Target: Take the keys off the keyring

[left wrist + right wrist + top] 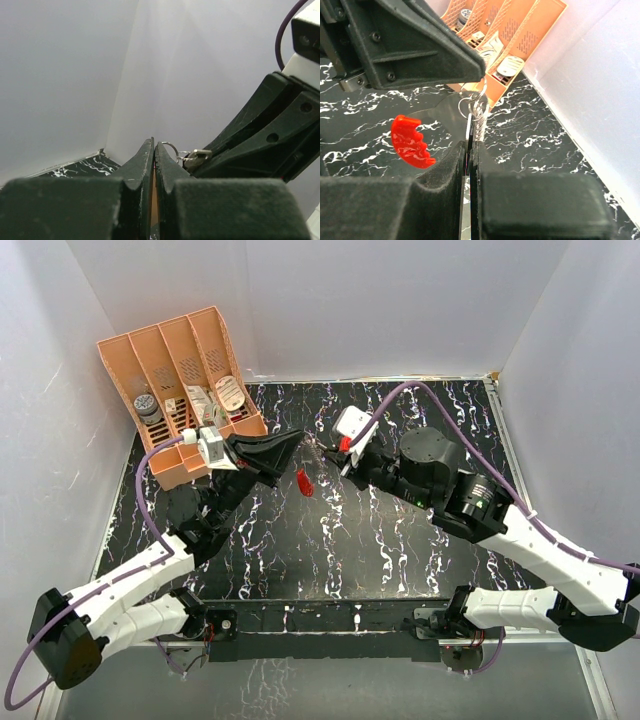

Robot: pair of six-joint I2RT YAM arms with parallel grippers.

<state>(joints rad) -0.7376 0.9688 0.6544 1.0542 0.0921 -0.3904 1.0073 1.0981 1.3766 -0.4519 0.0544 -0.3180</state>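
Observation:
The keyring hangs in the air between my two grippers. Its red oval tag [303, 481] dangles free below them and also shows in the right wrist view [410, 141]. My left gripper [295, 441] is shut on the thin metal ring [172, 149]. My right gripper [322, 454] is shut on the small flat silver-and-dark key [471, 127], with a short coiled silver link [480, 119] beside it. In the left wrist view the key's head [197, 157] sticks out of the right gripper's fingers [260, 135]. The two pairs of fingertips nearly touch.
A peach organiser [170, 380] with several compartments holding small items stands at the back left, just behind the left gripper; it also shows in the right wrist view [520, 35]. The black marbled table [330, 550] lies below. White walls enclose three sides.

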